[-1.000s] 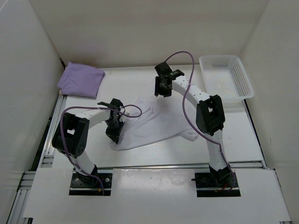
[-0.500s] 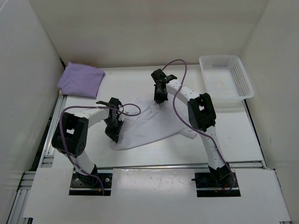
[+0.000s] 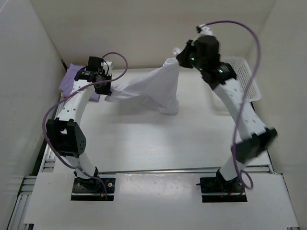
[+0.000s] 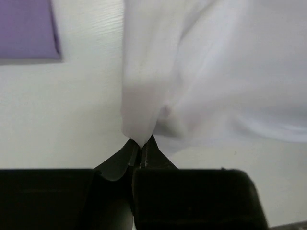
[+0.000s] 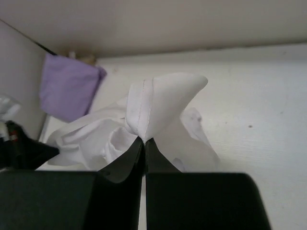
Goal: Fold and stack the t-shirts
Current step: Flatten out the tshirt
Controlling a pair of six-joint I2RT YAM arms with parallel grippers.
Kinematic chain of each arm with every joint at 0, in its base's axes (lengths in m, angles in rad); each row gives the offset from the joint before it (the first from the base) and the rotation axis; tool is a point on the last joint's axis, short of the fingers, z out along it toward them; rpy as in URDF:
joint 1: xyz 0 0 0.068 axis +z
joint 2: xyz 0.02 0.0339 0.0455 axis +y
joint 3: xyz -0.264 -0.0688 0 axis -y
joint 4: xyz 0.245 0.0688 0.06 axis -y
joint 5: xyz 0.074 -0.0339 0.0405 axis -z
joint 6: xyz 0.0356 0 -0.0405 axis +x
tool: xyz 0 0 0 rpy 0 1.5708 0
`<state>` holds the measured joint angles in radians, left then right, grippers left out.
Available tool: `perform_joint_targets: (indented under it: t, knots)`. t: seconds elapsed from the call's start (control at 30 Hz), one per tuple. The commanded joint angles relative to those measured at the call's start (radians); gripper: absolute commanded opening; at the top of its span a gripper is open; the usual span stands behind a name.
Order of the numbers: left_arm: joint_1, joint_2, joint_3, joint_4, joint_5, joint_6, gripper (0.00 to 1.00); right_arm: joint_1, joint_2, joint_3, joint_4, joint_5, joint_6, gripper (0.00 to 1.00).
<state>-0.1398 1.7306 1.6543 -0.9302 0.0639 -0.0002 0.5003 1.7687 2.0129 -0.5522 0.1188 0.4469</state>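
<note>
pinching the white shirt (image 3: 151,88) aloft: left end effector (image 4: 140,146) and right end effector (image 5: 144,141); left arm (image 3: 76,99) partly hides lavender shirt (image 3: 66,81)

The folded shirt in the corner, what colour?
The folded cloth shirt is lavender purple; right wrist view.

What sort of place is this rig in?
Likely a lab robot cell, not a home: plain white panels box in the table, aluminium rails edge it, and the left arm and right arm are bolted to its near edge.
</note>
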Motion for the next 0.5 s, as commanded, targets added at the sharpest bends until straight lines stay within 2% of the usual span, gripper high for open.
perform_joint_targets:
  t: [0.0,0.07,0.1,0.13,0.17,0.2,0.27,0.3,0.33,0.4,0.47]
  knots:
    - [0.025,-0.074,-0.005,-0.004,-0.071,0.0,0.11,-0.009,-0.213,-0.298,0.136,-0.054,-0.043,0.0]
    - [0.025,-0.126,-0.117,0.03,-0.072,0.0,0.11,-0.009,-0.375,-0.492,0.169,-0.038,-0.015,0.0]
    - [0.025,-0.14,-0.166,0.045,-0.081,0.0,0.11,-0.009,-0.475,-0.698,0.179,-0.038,0.019,0.0]
    - [0.025,-0.149,-0.263,0.068,-0.081,0.0,0.11,-0.009,-0.518,-0.8,0.189,-0.021,0.053,0.03]
    - [0.025,-0.149,-0.307,0.068,-0.081,0.0,0.11,-0.009,-0.555,-0.897,0.189,-0.021,0.118,0.22]
    - [0.025,-0.149,-0.351,0.08,-0.081,0.0,0.13,-0.009,-0.586,-1.075,0.189,-0.04,0.146,0.33]
    - [0.014,-0.132,-0.462,0.093,-0.081,0.0,0.18,-0.009,-0.643,-1.239,0.169,-0.05,0.273,0.52]
    - [0.014,-0.123,-0.493,0.093,-0.081,0.0,0.23,-0.032,-0.666,-1.39,0.169,-0.074,0.307,0.56]
    - [0.014,-0.111,-0.542,0.093,-0.081,0.0,0.25,-0.048,-0.666,-1.454,0.149,-0.074,0.343,0.59]
    - [0.014,-0.079,-0.577,0.084,-0.102,0.0,0.34,-0.139,-0.701,-1.549,0.111,-0.074,0.426,0.62]
    - [0.014,-0.069,-0.596,0.054,-0.111,0.0,0.5,-0.222,-0.741,-1.597,0.083,-0.087,0.415,0.62]
